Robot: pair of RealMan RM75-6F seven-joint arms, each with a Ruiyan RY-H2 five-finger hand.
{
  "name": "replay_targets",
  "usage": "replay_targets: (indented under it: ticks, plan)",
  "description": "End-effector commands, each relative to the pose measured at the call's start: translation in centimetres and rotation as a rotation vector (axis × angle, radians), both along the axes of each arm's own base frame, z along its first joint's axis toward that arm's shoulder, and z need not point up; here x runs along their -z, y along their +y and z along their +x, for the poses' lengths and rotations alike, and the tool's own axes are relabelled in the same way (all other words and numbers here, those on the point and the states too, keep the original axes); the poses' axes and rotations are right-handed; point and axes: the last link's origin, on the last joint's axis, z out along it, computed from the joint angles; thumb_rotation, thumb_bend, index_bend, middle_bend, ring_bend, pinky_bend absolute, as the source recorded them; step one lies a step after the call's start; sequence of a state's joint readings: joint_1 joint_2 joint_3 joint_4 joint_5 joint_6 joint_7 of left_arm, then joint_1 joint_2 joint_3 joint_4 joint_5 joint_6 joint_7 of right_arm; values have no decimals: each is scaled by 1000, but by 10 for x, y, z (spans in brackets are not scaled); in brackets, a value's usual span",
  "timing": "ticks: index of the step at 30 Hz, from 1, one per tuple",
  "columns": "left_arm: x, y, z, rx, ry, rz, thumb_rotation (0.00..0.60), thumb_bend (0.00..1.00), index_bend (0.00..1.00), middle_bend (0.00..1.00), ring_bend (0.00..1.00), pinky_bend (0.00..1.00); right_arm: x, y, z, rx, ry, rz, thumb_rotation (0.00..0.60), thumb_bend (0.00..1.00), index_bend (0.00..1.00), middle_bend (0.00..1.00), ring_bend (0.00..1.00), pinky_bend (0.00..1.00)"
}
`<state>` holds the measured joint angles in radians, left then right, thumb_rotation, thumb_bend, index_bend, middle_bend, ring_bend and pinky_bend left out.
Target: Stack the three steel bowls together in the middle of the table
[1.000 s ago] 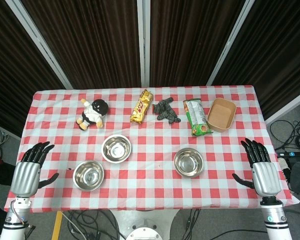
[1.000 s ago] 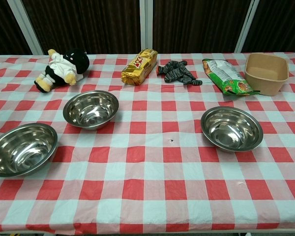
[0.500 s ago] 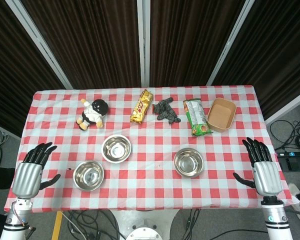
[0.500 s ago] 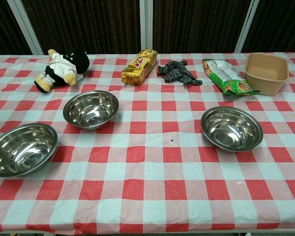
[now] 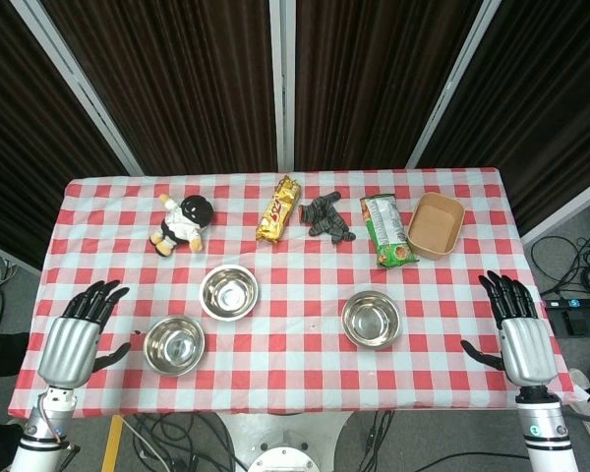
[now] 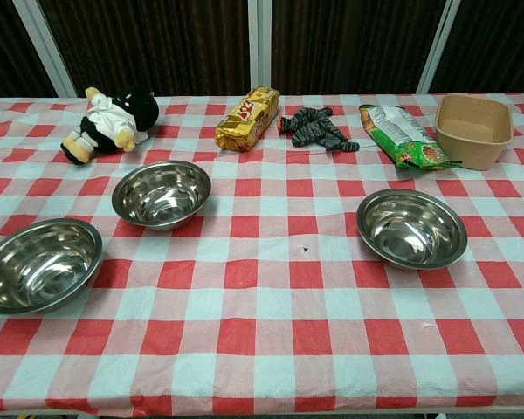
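We see three steel bowls standing apart on the checked tablecloth [image 5: 275,369]: left bowl [image 5: 173,345] at lower left, middle bowl [image 5: 228,292] just above it, right bowl [image 5: 372,320] right of centre. The left hand [image 5: 76,339] and right hand [image 5: 518,329], at the frame's lower corners, have fingers spread and grasp nothing.

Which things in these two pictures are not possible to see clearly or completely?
- Left hand and right hand: absent from the chest view, outside its frame.
- Near-left steel bowl: chest view, its rim is cut by the left edge.
- Print on the gold snack packet and green snack bag: too small to read in either view.
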<state>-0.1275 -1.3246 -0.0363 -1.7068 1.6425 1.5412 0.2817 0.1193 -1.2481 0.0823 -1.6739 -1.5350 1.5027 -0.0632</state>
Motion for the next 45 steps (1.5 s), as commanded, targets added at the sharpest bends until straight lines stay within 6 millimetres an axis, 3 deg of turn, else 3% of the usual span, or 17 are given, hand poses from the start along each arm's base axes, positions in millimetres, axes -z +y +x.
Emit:
replay_targets:
  ticks: [1, 10, 13, 17, 22, 31, 37, 45]
  plan:
    - [3, 1, 5, 14, 13, -15, 600, 86, 237, 254, 212, 350, 0, 0, 0, 0, 0, 0, 600, 54, 31, 49, 0, 30]
    - [18, 2, 29, 67, 55, -71, 600, 86, 240, 257, 233, 381, -2, 0, 0, -3, -4, 0, 600, 54, 31, 49, 0, 30]
    - [28, 5, 45, 98, 65, -98, 600, 88, 257, 298, 323, 465, -1, -1, -1, 0, 1, 3, 600, 54, 31, 49, 0, 30]
    - [47, 13, 81, 163, 85, -136, 600, 91, 301, 401, 512, 624, -2, -3, -1, 1, -1, 3, 600, 54, 31, 49, 0, 30]
    - [77, 23, 108, 169, 125, -160, 600, 97, 348, 420, 623, 741, -4, -4, -7, 21, 19, 7, 600, 54, 31, 49, 0, 30]
    - [115, 39, 113, 5, 154, -217, 600, 124, 355, 449, 716, 807, -6, -14, -12, 51, 22, 0, 600, 54, 31, 49, 0, 30]
    - [141, 46, 110, -24, 190, -243, 600, 129, 364, 449, 723, 813, -5, -17, -12, 49, 21, 11, 600, 54, 31, 49, 0, 30]
    - [158, 56, 110, 37, 259, -225, 600, 163, 382, 450, 741, 816, -11, -16, -16, 61, 4, -11, 600, 54, 31, 49, 0, 30]
